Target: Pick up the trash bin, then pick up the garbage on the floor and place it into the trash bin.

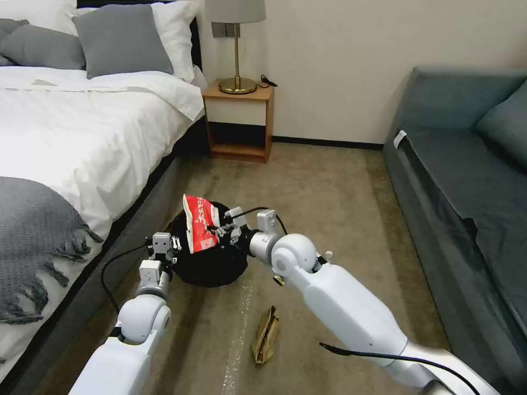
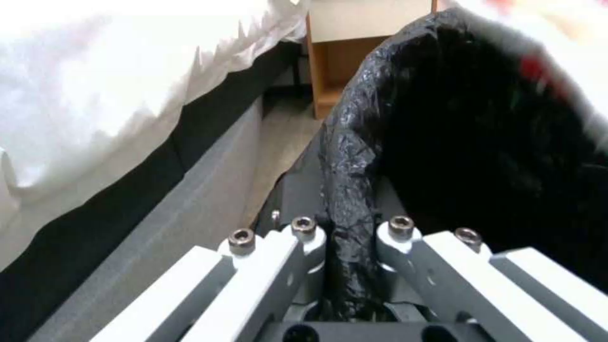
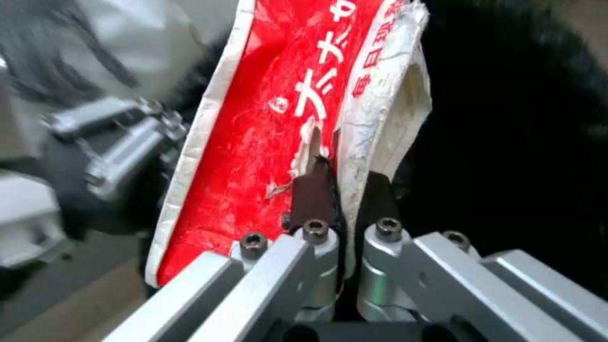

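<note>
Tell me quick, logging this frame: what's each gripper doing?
Left gripper: closed on the trash bin rim.
Right gripper: closed on the red-and-white packet, above the bin.

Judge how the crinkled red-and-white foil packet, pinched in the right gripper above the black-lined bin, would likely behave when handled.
The crinkled red-and-white foil packet is probably light: the right gripper holds it up by one edge alone. It looks floppy rather than stiff, creased and curling at its white borders. Its glossy film may be slippery, so it could slide off the black-lined bin rim instead of dropping in.
</note>
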You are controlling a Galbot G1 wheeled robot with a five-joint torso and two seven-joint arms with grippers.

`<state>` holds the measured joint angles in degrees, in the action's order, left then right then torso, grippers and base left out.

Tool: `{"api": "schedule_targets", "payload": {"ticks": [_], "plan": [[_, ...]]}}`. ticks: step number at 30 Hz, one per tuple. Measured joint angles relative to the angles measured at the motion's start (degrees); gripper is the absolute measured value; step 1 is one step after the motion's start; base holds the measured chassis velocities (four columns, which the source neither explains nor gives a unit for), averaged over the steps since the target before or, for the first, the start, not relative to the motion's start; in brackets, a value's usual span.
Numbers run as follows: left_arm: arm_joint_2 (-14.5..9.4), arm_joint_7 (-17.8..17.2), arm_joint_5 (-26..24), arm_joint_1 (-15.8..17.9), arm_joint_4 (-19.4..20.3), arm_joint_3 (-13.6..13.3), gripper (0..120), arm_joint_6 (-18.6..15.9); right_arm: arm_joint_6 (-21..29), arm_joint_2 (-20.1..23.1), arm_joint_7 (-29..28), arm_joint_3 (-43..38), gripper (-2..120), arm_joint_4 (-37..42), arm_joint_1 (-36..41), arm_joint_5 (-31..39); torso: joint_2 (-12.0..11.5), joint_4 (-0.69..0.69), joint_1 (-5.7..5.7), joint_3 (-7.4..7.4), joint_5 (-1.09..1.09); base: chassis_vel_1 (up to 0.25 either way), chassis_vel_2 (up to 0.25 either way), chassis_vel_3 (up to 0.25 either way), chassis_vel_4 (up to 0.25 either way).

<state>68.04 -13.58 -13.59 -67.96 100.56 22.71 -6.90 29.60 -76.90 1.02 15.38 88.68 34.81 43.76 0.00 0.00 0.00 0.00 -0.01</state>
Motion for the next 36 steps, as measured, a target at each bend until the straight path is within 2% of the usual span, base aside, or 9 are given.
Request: {"api": "schedule_targets", "payload": {"ticks": [5, 7, 10, 11, 18, 19, 24, 30, 36], "plan": [[0.07, 0.0, -0.21, -0.18, 0.35, -0.05, 4, 0.08, -0.19, -0.55, -0.45, 0.3, 0, -2.23, 0.93, -3.26, 0.0, -0.01, 0.0, 0.0, 0.0, 0.0, 0.0, 0.0, 0.0], [0.03, 0.0, -0.29, -0.17, 0.35, -0.06, 4, 0.08, -0.21, -0.57, -0.62, 0.34, 5, -2.49, 1.01, -3.53, 0.0, -0.01, 0.0, 0.0, 0.0, 0.0, 0.0, 0.0, 0.0], [-0.15, 0.02, -0.47, 0.17, 0.09, -0.07, 4, 0.12, -0.25, -0.67, -0.97, 0.4, 19, -3.01, 1.01, -3.82, 0.0, 0.0, 0.0, 0.0, 0.01, 0.0, 0.0, 0.0, 0.0], [-0.15, 0.02, -0.47, 0.17, 0.09, -0.07, 4, 0.12, -0.25, -0.67, -0.97, 0.4, 19, -3.01, 1.01, -3.82, 0.0, 0.0, 0.0, 0.0, 0.01, 0.0, 0.0, 0.0, 0.0], [-0.33, 0.17, -0.51, 0.75, -0.89, -0.05, 4, 0.15, -0.4, -0.7, -1.22, 0.41, 48, -3.42, 0.68, -3.88, 0.0, -0.01, 0.0, 0.0, 0.0, 0.0, 0.0, 0.0, 0.0], [-0.33, 0.17, -0.51, 0.75, -0.89, -0.05, 4, 0.15, -0.4, -0.7, -1.22, 0.41, 48, -3.42, 0.68, -3.88, 0.0, -0.01, 0.0, 0.0, 0.0, 0.0, 0.0, 0.0, 0.0], [-1.18, 0.37, -0.34, 0.95, -2.0, 1.23, 4, 0.43, -0.31, 0.27, -1.47, -0.05, 69, -1.46, 0.93, -4.03, 0.0, 0.0, 0.0, 0.0, 0.0, 0.0, 0.0, 0.0, 0.0], [-3.14, 0.65, -1.23, 0.77, -2.49, 3.08, 4, 0.45, 3.58, 2.71, -5.81, -1.46, 91, 1.76, 2.03, -4.64, 0.0, 0.0, 0.0, 0.0, 0.01, 0.0, 0.0, 0.0, 0.0], [-4.02, 0.96, -1.49, 0.32, -3.08, 4.45, 4, 0.49, 9.3, 5.3, -12.88, -2.62, 99, 2.97, 3.23, -4.1, 0.0, 0.0, 0.0, 0.0, 0.01, 0.0, 0.0, 0.0, 0.0]]}}
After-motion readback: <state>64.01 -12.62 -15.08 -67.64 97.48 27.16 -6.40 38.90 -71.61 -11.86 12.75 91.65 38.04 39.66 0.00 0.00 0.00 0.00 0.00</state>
